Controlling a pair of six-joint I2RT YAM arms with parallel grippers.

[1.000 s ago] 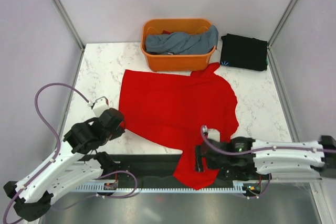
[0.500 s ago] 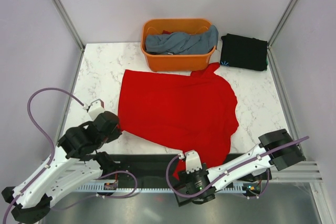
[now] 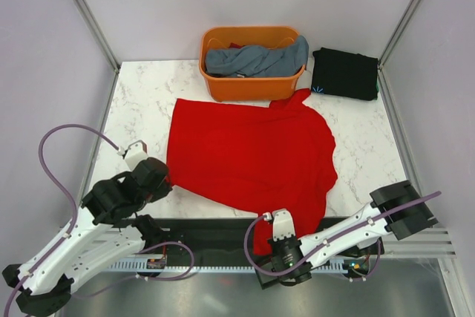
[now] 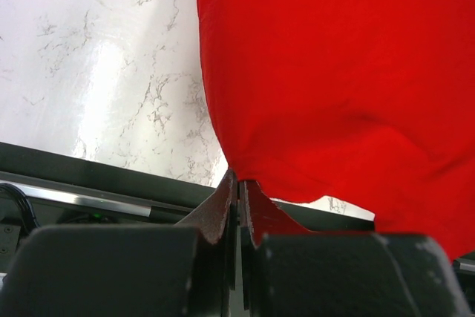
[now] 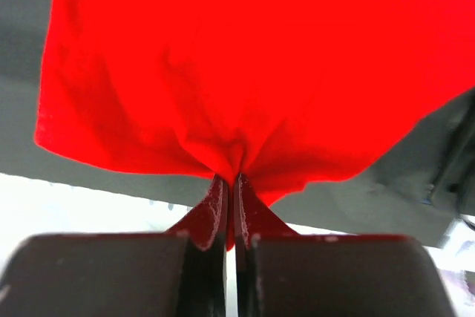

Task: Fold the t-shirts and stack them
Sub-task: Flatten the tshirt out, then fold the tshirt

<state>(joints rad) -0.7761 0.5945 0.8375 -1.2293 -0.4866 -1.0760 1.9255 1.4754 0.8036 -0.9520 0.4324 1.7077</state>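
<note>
A red t-shirt (image 3: 249, 150) lies spread flat on the marble table (image 3: 141, 102), and one of its sleeves hangs over the near edge. My left gripper (image 3: 168, 179) is shut on the shirt's near left corner; in the left wrist view its jaws (image 4: 239, 183) pinch the red fabric (image 4: 334, 72) at the table's edge. My right gripper (image 3: 276, 229) is shut on the hanging sleeve in front of the table. In the right wrist view the red cloth (image 5: 245, 57) bunches into the closed gripper (image 5: 231, 181).
An orange basket (image 3: 217, 79) at the back holds a crumpled grey-blue shirt (image 3: 256, 59). A folded black shirt (image 3: 344, 73) lies to its right at the back right corner. A black rail (image 3: 200, 229) runs along the near edge. Enclosure walls stand on both sides.
My right arm lowered slightly and turned at the front of the table, and its gripper went from open to shut on the red sleeve. The left gripper stayed shut and drew slightly left.
</note>
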